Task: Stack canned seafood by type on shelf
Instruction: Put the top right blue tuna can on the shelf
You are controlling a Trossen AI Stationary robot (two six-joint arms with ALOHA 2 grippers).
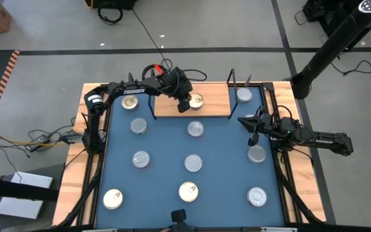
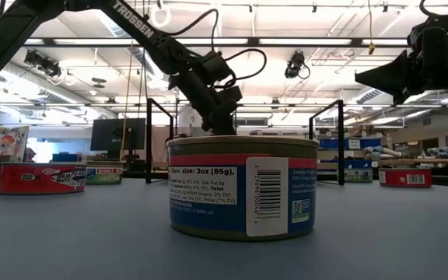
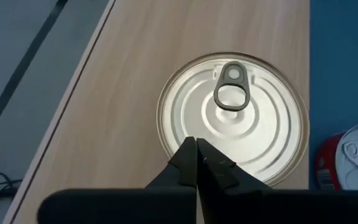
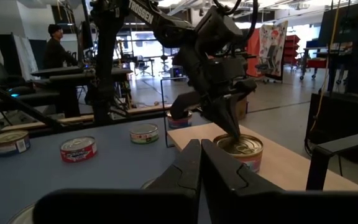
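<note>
The shelf [image 1: 172, 108], a light-wood board with black wire ends, lies at the table's far edge. One gold-topped tin [image 1: 196, 100] stands on it, pull tab up [image 3: 231, 93]. My left gripper [image 1: 184, 105] is shut, slanting down over this tin's lid [image 3: 196, 144]. Several more tins of canned seafood stand spread over the blue table, such as one [image 1: 196, 129] just in front of the shelf and a red-sided one [image 2: 41, 177]. My right gripper [image 1: 250, 122] waits shut and level at the table's right edge, touching nothing [image 4: 201, 155]. My left gripper's shut fingertips [image 4: 234, 134] come down at a slant onto the tin's lid close to its rim [image 3: 188, 134], on the side away from the pull tab. The tin stands flat and upright on the shelf. Whether the tips truly touch the lid I cannot tell.
A silver tin [image 1: 244, 95] stands beyond the shelf's right wire end [image 1: 232, 80], and a gold one [image 1: 131, 102] left of the shelf. A blue-labelled tin [image 2: 242, 187] stands at the near edge. Bare board lies on both sides of the shelf's tin.
</note>
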